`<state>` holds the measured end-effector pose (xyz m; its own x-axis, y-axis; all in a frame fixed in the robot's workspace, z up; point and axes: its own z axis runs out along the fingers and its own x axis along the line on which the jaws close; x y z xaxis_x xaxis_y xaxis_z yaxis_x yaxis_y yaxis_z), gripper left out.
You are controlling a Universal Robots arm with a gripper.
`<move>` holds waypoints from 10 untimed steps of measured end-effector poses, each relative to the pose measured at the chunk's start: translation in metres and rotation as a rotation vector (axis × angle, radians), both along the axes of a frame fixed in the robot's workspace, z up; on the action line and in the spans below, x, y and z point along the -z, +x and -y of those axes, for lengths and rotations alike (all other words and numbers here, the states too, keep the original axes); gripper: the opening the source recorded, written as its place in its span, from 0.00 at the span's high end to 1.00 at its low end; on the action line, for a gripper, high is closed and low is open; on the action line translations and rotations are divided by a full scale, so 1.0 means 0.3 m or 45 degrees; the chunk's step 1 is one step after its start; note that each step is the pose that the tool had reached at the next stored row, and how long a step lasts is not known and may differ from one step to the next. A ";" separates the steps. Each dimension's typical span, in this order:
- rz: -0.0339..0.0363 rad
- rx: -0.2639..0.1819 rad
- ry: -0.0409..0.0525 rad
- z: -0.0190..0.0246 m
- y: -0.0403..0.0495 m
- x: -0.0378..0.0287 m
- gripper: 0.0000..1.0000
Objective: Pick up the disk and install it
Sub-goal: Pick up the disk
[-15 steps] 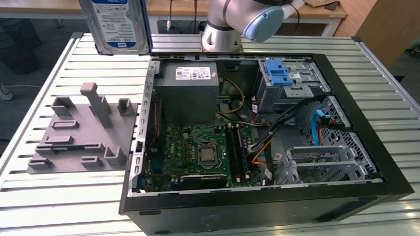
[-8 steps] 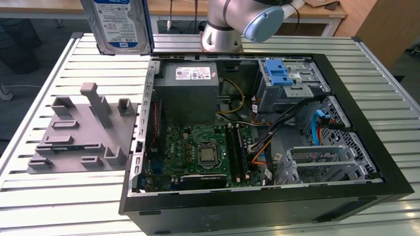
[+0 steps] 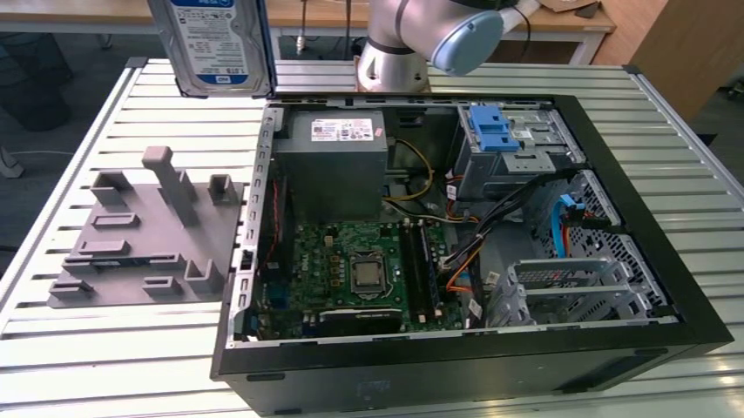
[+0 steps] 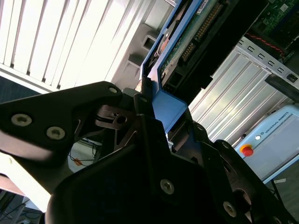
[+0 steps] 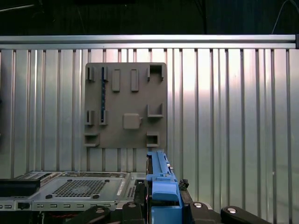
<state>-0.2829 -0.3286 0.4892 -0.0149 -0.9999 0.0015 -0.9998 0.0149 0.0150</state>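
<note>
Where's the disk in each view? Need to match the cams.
Exterior view: the disk is upright, label showing, at the top toward the exterior view's left, above the table.
Second wrist view: close up, circuit-board side and blue rail, reaching out from the gripper.
First wrist view: edge-on, blue rail clamped in the gripper.
Shared landmark: the grey fixture plate.

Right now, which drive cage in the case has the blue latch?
The upper cage in the exterior view, across from the grey power supply; the lower cage is bare silver metal.
</note>
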 end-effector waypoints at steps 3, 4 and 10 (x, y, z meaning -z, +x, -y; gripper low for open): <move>0.0000 0.000 0.000 0.000 0.007 0.000 0.63; 0.0000 0.000 0.000 0.000 0.010 0.000 0.63; 0.0000 0.000 0.000 0.000 0.026 0.000 0.63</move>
